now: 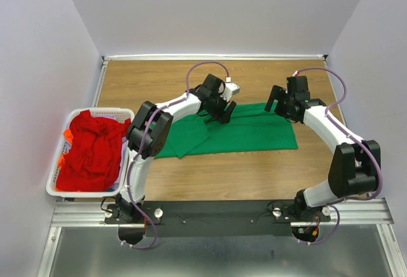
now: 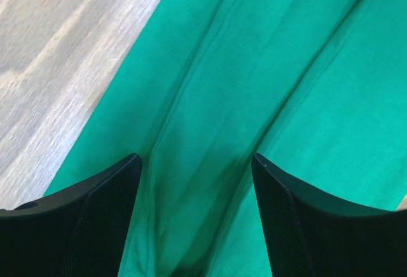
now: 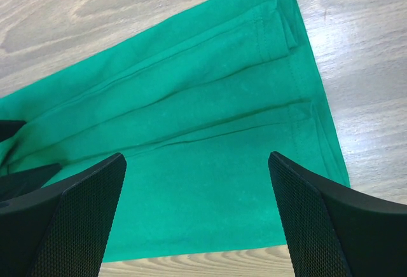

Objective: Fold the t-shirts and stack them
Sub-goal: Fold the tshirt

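White basket [image 1: 105, 110] near green t-shirt [image 1: 254, 134]

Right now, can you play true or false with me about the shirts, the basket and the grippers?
1. The green shirt lies spread on the table. True.
2. The red shirts are folded on the table. False: they sit crumpled in the basket.
3. The left gripper is open over the green shirt. True.
4. The right gripper is pinching a red shirt. False: it is open over the green shirt, holding nothing.
5. The basket stands on the right. False: it stands at the table's left edge.
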